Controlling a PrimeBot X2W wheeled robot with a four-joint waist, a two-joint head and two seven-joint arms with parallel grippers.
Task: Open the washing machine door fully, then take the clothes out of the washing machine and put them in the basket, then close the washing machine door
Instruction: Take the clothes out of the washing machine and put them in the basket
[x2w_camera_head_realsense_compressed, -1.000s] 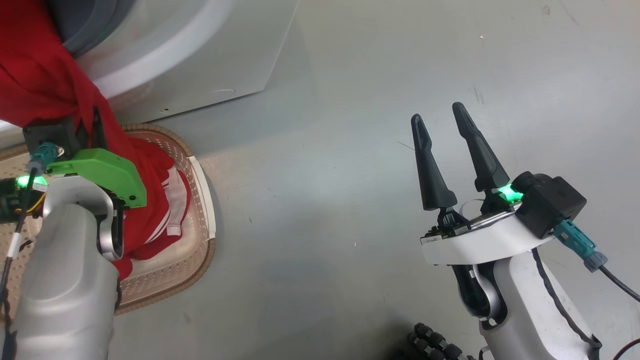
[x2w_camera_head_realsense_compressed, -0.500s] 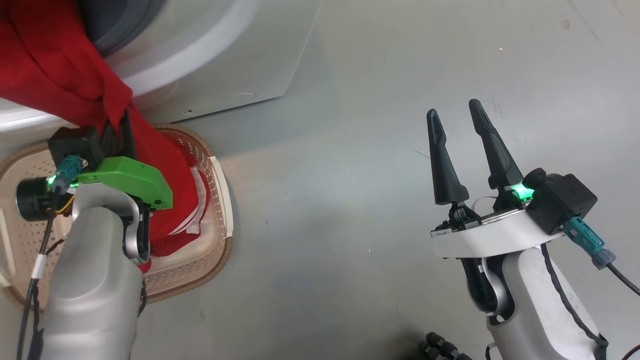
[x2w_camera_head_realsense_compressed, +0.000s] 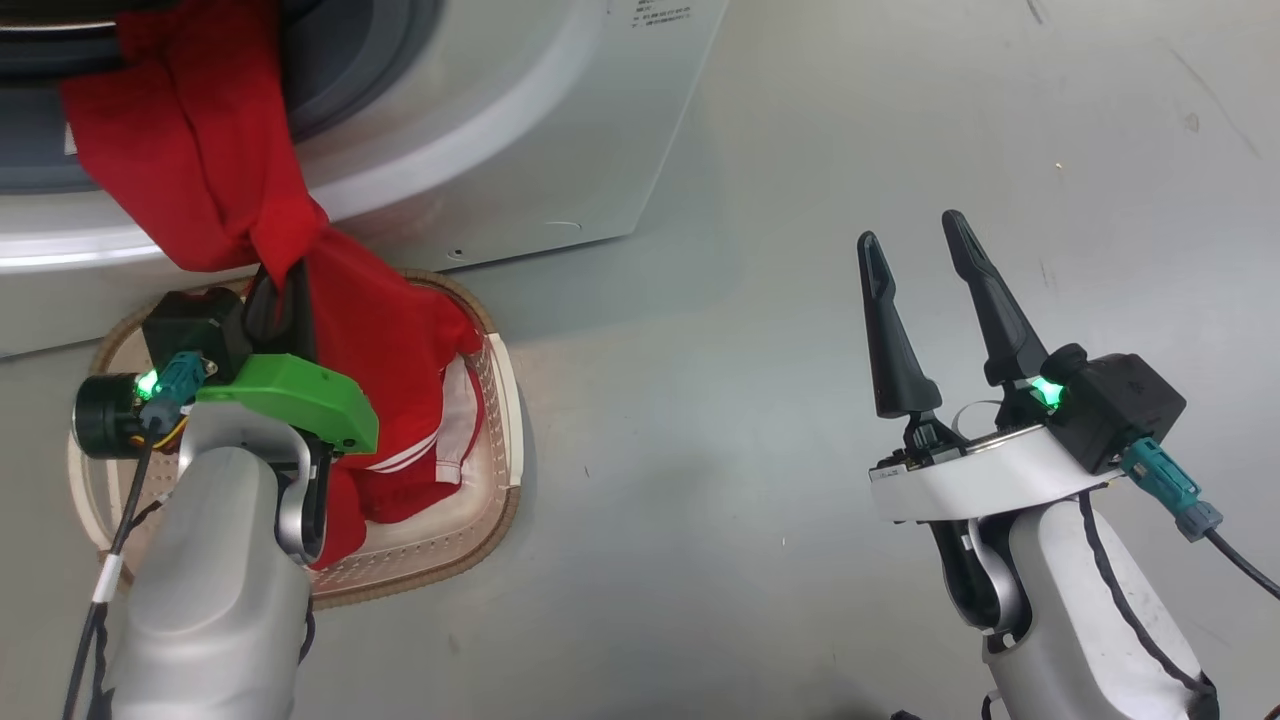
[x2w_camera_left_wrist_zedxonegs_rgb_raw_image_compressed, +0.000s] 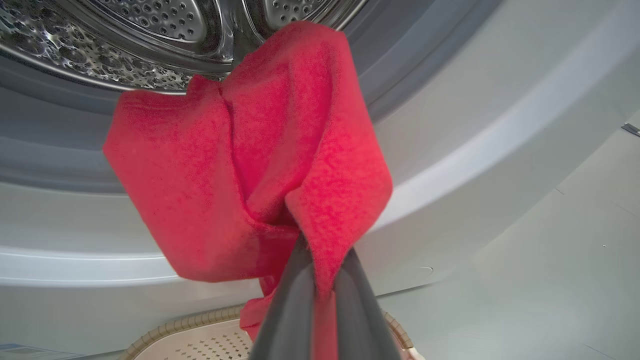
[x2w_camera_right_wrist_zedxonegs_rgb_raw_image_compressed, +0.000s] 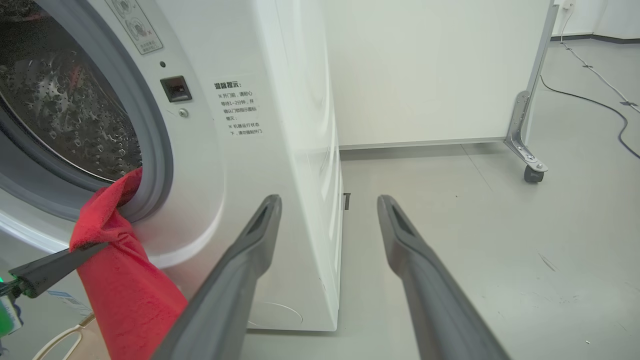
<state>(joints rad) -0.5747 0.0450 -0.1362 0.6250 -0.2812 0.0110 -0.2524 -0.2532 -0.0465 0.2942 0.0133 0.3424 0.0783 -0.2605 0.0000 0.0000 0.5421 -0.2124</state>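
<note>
The white washing machine (x2w_camera_head_realsense_compressed: 520, 150) fills the upper left, its grey-gasketed port open and its steel drum (x2w_camera_left_wrist_zedxonegs_rgb_raw_image_compressed: 150, 30) visible. The door is out of view. Red clothes (x2w_camera_head_realsense_compressed: 200, 160) hang from the port down into the cream basket (x2w_camera_head_realsense_compressed: 500, 400) on the floor in front of it. A white-striped part (x2w_camera_head_realsense_compressed: 440, 440) lies in the basket. My left gripper (x2w_camera_head_realsense_compressed: 285, 275) is above the basket, shut on the red cloth (x2w_camera_left_wrist_zedxonegs_rgb_raw_image_compressed: 250, 165). Its fingers (x2w_camera_left_wrist_zedxonegs_rgb_raw_image_compressed: 300, 300) pinch a fold just below the port. My right gripper (x2w_camera_head_realsense_compressed: 910, 228) stands open over bare floor to the right, holding nothing.
Grey floor stretches right of the machine. In the right wrist view, a white panel on a wheeled metal foot (x2w_camera_right_wrist_zedxonegs_rgb_raw_image_compressed: 530, 165) stands behind the machine. A dark cable (x2w_camera_right_wrist_zedxonegs_rgb_raw_image_compressed: 600, 102) runs over the floor at the far right. The basket's brown rim (x2w_camera_left_wrist_zedxonegs_rgb_raw_image_compressed: 200, 320) sits against the machine's base.
The head camera has shifted, bringing more of the machine's port into view. My left gripper still holds the red cloth over the basket. The right gripper stays open.
</note>
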